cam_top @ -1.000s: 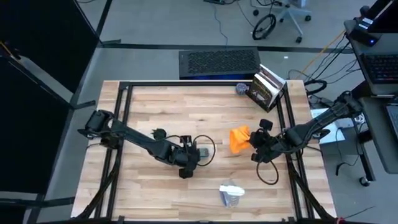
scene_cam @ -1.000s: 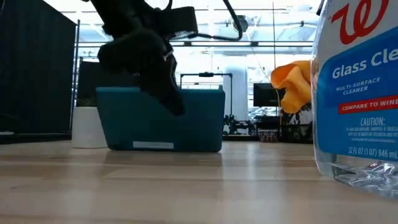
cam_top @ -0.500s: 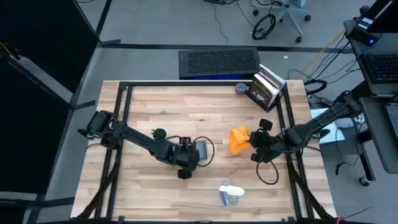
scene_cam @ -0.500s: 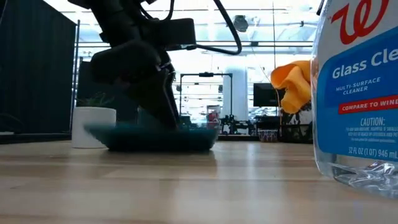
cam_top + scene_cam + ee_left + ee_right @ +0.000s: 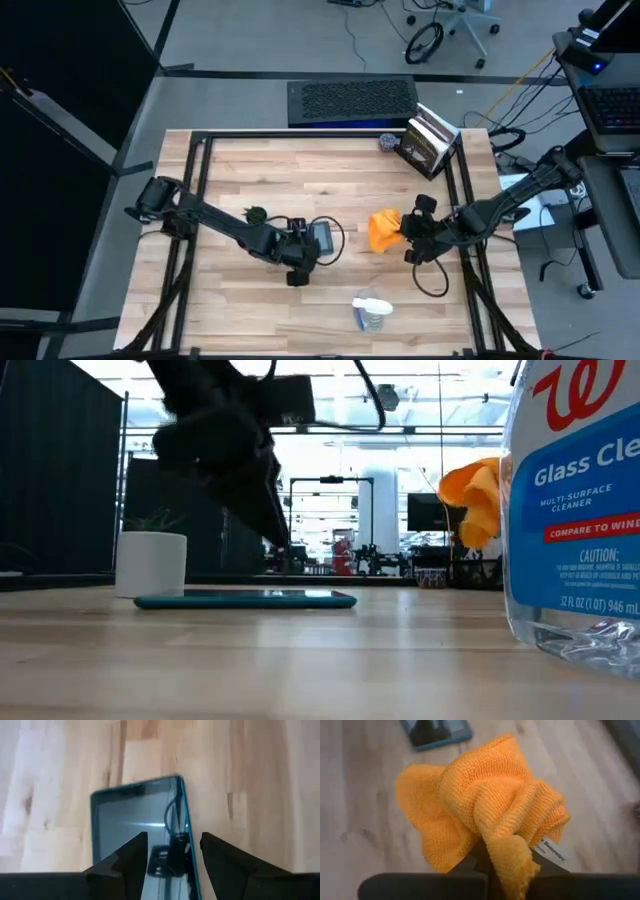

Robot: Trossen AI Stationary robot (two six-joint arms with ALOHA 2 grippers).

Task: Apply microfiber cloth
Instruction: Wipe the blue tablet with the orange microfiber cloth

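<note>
Cloth (image 5: 383,228): pinched in my right claw (image 5: 405,230), aloft at tablet's (image 5: 322,237) three o'clock; left claw (image 5: 305,248) spread; wiping pending.

- From overhead, we look straight down on the whole wooden table (image 5: 330,180).
- At tabletop height, we face the room, a spray bottle (image 5: 575,510) close at frame right.
- Each wrist camera looks closely down; both catch the tablet (image 5: 142,827).

Microfiber cloth (image 5: 485,805) bright orange; tablet (image 5: 142,825) dark, teal-edged; spray bottle (image 5: 575,500) clear, blue label; table (image 5: 300,170) pale wood.
</note>
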